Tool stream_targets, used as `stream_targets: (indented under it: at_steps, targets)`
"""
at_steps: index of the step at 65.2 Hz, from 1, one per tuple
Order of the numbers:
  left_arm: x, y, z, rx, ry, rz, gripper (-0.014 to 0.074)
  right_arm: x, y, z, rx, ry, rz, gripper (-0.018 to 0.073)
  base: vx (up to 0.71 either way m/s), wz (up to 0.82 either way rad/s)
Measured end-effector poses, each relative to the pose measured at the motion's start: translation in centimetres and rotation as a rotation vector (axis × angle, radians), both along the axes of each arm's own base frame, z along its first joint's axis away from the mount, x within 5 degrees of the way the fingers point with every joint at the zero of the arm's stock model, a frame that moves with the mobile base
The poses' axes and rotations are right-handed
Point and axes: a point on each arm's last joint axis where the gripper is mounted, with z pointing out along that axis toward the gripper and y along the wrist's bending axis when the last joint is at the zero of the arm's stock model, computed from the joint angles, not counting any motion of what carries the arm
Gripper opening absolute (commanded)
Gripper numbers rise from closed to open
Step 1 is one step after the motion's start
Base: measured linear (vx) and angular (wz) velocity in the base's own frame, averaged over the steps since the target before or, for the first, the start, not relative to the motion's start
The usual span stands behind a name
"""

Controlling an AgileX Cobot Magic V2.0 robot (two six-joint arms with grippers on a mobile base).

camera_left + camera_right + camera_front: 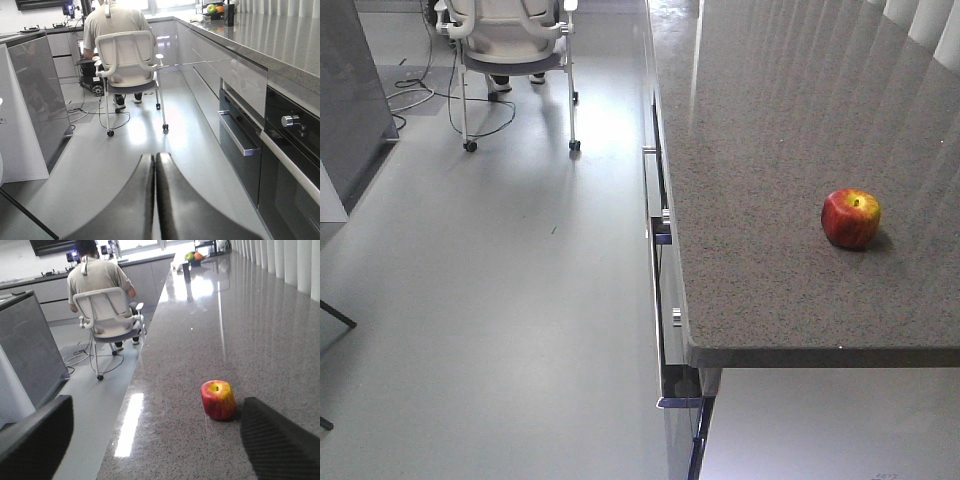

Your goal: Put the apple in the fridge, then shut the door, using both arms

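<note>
Speckled grey counter [770,150]. White office chair [125,57] w/ seated person [115,20] on floor left of counter, twd its far end. Cables [420,100] further left. Fruit [190,256] on counter's far end.

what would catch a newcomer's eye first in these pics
The red-and-yellow apple sits on the speckled grey counter, toward its near end. The right gripper is open in the right wrist view, with the apple ahead, closer to its right-hand finger. Down the aisle a person sits in a white chair, back to the cameras.

The apple [851,218] lies on the counter [770,150], chair [515,40] beyond its left edge.
</note>
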Motion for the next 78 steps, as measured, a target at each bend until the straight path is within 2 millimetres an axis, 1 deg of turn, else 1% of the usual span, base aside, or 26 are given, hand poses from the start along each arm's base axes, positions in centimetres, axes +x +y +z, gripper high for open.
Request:
stream_targets:
  at_steps: [8, 12, 19, 27, 33, 37, 42, 45, 48, 53, 56, 64, 69, 75, 78]
  targets:
    - [0.0, 0.0, 0.0, 0.0, 0.0, 0.0, -0.0006, 1.0, 0.2, 0.4, 0.0, 0.015, 0.023, 0.0708, 0.0, 0.0]
    - [0.0, 0.0, 0.0, 0.0, 0.0, 0.0, -0.0006, 1.5, 0.2, 1.3, -0.03, 0.006, 0.037, 0.0699, 0.0, 0.0]
    - [0.0, 0.0, 0.0, 0.0, 0.0, 0.0, -0.0006, 3.1, 0.2, 3.8, -0.082, -0.017, 0.045, 0.0692, 0.0, 0.0]
    - [0.0, 0.0, 0.0, 0.0, 0.0, 0.0, -0.0006, 6.6, -0.1, 5.9, -0.128, 0.016, 0.04, 0.0687, 0.0, 0.0]
    - [0.0, 0.0, 0.0, 0.0, 0.0, 0.0, -0.0006, 10.0, -0.5, 7.0, -0.155, 0.061, 0.021, 0.0684, 0.0, 0.0]
    - [0.0, 0.0, 0.0, 0.0, 0.0, 0.0, -0.0006, 12.6, -0.8, 6.9, -0.168, 0.117, 0.005, 0.068, 0.0, 0.0]
    - [0.0, 0.0, 0.0, 0.0, 0.0, 0.0, -0.0006, 15.2, -1.1, 6.8, -0.171, 0.177, -0.009, 0.0676, 0.0, 0.0]
    - [0.0, 0.0, 0.0, 0.0, 0.0, 0.0, -0.0006, 17.2, -1.3, 6.3, -0.181, 0.237, -0.014, 0.0671, 0.0, 0.0]
    - [0.0, 0.0, 0.0, 0.0, 0.0, 0.0, -0.0006, 18.8, -1.5, 5.9, -0.188, 0.283, -0.017, 0.0668, 0.0, 0.0]
    - [0.0, 0.0, 0.0, 0.0, 0.0, 0.0, -0.0006, 20.9, -1.6, 5.3, -0.189, 0.34, -0.017, 0.0665, 0.0, 0.0]
    - [0.0, 0.0, 0.0, 0.0, 0.0, 0.0, -0.0006, 22.4, -1.7, 4.6, -0.179, 0.383, -0.017, 0.0664, 0.0, 0.0]
    - [0.0, 0.0, 0.0, 0.0, 0.0, 0.0, -0.0006, 25.0, -1.8, 3.3, -0.138, 0.447, -0.026, 0.0657, 0.0, 0.0]
    - [0.0, 0.0, 0.0, 0.0, 0.0, 0.0, -0.0006, 26.8, -1.9, 2.1, -0.129, 0.486, -0.03, 0.0653, 0.0, 0.0]
    - [0.0, 0.0, 0.0, 0.0, 0.0, 0.0, -0.0006, 28.4, -2.0, 1.2, -0.123, 0.517, -0.031, 0.0652, 0.0, 0.0]
    - [0.0, 0.0, 0.0, 0.0, 0.0, 0.0, -0.0006, 29.4, -2.1, 0.3, -0.122, 0.542, -0.029, 0.0651, 0.0, 0.0]
